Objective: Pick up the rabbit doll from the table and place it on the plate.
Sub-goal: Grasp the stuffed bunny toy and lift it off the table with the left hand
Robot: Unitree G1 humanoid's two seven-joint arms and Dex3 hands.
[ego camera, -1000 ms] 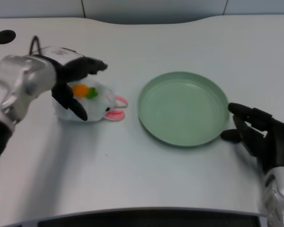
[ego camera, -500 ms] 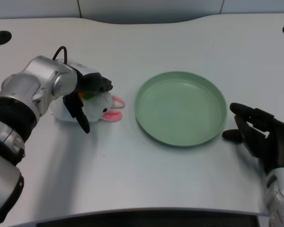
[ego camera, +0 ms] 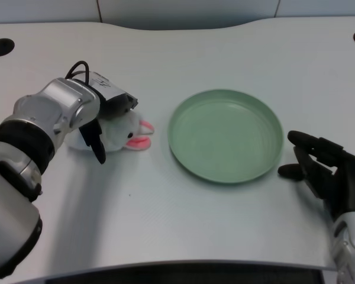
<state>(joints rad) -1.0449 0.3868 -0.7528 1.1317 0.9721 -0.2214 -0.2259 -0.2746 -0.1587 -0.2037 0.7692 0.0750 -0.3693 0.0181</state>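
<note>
left of the green plate (ego camera: pixel 226 135), on the white table (ego camera: pixel 183 213): rabbit doll (ego camera: pixel 125 131), left hand (ego camera: pixel 103 115) now lowered over it, fingers still spread; grasp still to come, lift pending.

The left hand (ego camera: pixel 103 115) sits over the rabbit doll (ego camera: pixel 125 131), which lies on the table (ego camera: pixel 183 195). One finger (ego camera: pixel 98 145) reaches down on the doll's near side, the rest lie across its top and far side. The doll's ears stick out to the right of the fingers, toward the plate (ego camera: pixel 226 135). The plate stands near, apart from the doll, further right.
</note>
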